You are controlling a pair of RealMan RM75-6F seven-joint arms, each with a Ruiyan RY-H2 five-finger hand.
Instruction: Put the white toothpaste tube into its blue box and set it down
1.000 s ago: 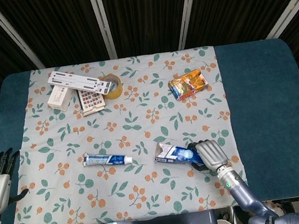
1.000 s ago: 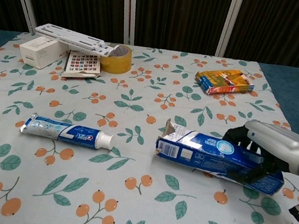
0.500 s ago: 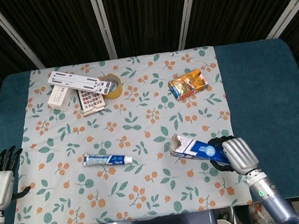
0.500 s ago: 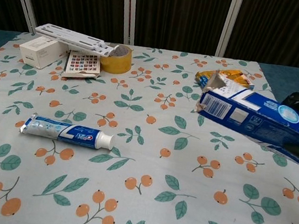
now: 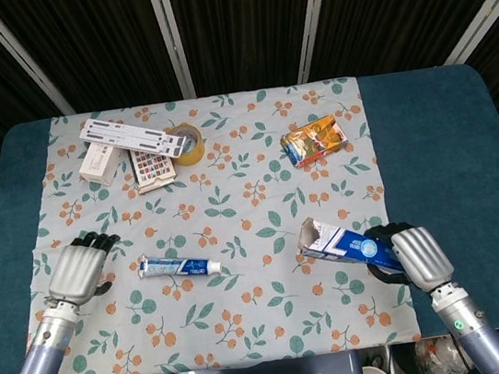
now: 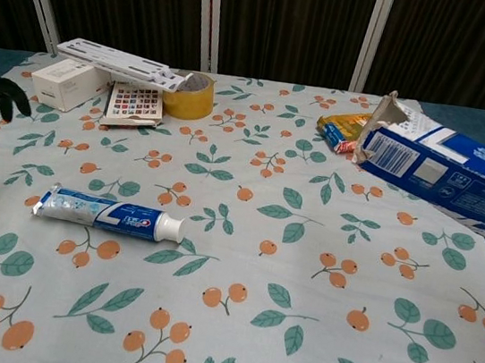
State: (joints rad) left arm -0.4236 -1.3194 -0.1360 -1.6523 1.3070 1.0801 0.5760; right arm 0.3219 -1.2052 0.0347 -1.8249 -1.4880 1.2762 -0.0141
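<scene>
White toothpaste tube (image 5: 179,268) w/ blue print is laid flat on the floral cloth, cap end toward the robot's right, untouched. Blue box (image 5: 337,245) is held tilted above the cloth, torn open flaps facing the tube; the two are kept well apart
</scene>
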